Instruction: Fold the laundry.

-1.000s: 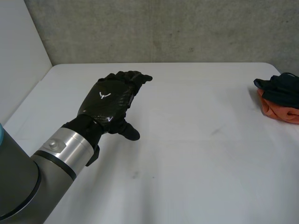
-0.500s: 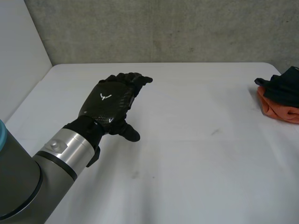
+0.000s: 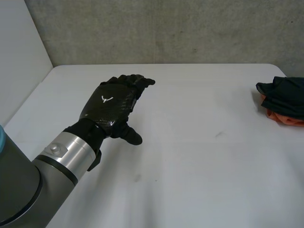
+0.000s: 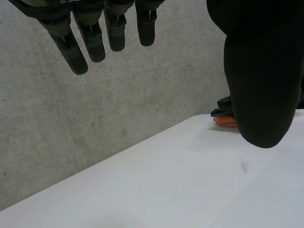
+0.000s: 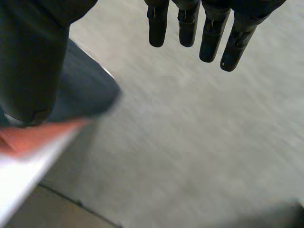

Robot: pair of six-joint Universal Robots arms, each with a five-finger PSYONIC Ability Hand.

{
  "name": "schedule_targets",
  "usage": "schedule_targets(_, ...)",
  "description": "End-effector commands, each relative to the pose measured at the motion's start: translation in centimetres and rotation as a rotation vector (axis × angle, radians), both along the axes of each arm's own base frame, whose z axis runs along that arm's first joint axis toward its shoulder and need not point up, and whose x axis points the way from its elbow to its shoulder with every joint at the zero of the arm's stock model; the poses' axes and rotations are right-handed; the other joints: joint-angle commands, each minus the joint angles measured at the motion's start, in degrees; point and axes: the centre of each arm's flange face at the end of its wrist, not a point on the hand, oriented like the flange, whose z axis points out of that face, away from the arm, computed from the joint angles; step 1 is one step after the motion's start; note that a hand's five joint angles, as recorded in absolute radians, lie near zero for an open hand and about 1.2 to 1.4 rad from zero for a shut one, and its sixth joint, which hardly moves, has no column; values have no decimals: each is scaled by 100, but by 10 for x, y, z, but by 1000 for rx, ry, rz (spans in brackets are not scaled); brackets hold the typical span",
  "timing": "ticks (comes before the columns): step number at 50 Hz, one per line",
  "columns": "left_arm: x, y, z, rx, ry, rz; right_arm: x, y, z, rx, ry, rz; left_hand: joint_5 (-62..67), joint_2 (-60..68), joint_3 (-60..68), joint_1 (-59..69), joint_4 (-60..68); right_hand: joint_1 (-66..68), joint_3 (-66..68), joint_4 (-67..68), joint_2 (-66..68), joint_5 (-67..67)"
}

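The white surface [image 3: 199, 156] is spreading across the head view, with a grey concrete wall [image 3: 166, 31] standing behind it. The left arm [image 3: 28, 180] is reaching in over the near left part, its lower length cut off by the frame. The left hand [image 3: 111, 107] is hovering palm-down above the surface, holding nothing. A small white mark [image 3: 105, 99] is showing on its back, a forked emblem and no readable writing. In the left wrist view its fingers [image 4: 92, 42] are hanging straight and apart from the thumb [image 4: 261, 85].

The laundry [image 3: 282, 102] is sitting at the far right edge of the surface, well apart from the left hand and partly cut off. A dark crumpled cloth [image 3: 285, 95] is lying over an orange cloth [image 3: 280, 116], of which only a rim is peeking out.

The right hand [image 5: 33, 52] is showing straight, separated fingers [image 5: 209, 42] gripping nothing. Its thumb is covering part of the dark cloth [image 5: 88, 88]; whether they are touching is unclear.
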Motion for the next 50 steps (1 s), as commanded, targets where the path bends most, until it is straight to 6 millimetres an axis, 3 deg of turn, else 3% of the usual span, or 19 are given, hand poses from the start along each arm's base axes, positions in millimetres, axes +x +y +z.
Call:
schedule_targets(1,1,-1,2,-5,4,6,-33,8,24,-47,62,-307,-246,-161,-192,-67,-145,-174,-242,-331,-255,-366)
schedule_targets(2,1,-1,3,-9,6,6,-34,9,39,-85,77,-340,-246,-161,-192,-67,-145,-174,-242,-331,-255,-366)
schedule_targets(5,2,-1,6,-17,8,9,-27,9,53,-127,81,-333,-230,-144,-175,-50,-129,-174,-242,-331,-255,-366)
schedule_targets(9,6,-3,15,-43,25,24,21,8,76,-197,-5,-235,-230,-144,-175,-50,-129,-174,-242,-331,-255,-366)
schedule_targets(13,15,-11,29,-80,51,90,87,29,107,-259,-142,-104,-230,-144,-175,-50,-129,-174,-242,-331,-255,-366)
schedule_targets(15,20,-16,39,-107,70,133,114,41,112,-259,-174,-47,-246,-161,-192,-67,-145,-174,-242,-331,-255,-366)
schedule_targets(20,31,-26,56,-149,100,209,214,94,109,-214,-246,194,-246,-161,-192,-67,-145,-174,-242,-331,-255,-366)
schedule_targets(24,38,-35,64,-161,111,261,259,125,93,-156,-260,314,-246,-161,-192,-67,-145,-174,-242,-331,-255,-366)
schedule_targets(25,41,-38,64,-156,107,275,281,142,85,-126,-269,376,-246,-161,-192,-67,-145,-174,-242,-331,-255,-366)
schedule_targets(27,45,-40,64,-144,97,290,306,165,73,-81,-279,454,-246,-161,-192,-67,-145,-174,-242,-331,-255,-366)
schedule_targets(32,54,-47,61,-105,70,332,335,199,48,-11,-282,474,-246,-161,-192,-67,-145,-174,-242,-331,-255,-366)
schedule_targets(36,63,-54,56,-67,61,368,347,212,44,-32,-282,460,-246,-161,-192,-67,-145,-174,-242,-331,-255,-366)
schedule_targets(50,63,-46,37,-11,55,347,356,216,37,-85,-330,470,-246,-161,-192,-67,-145,-174,-242,-331,-255,-366)
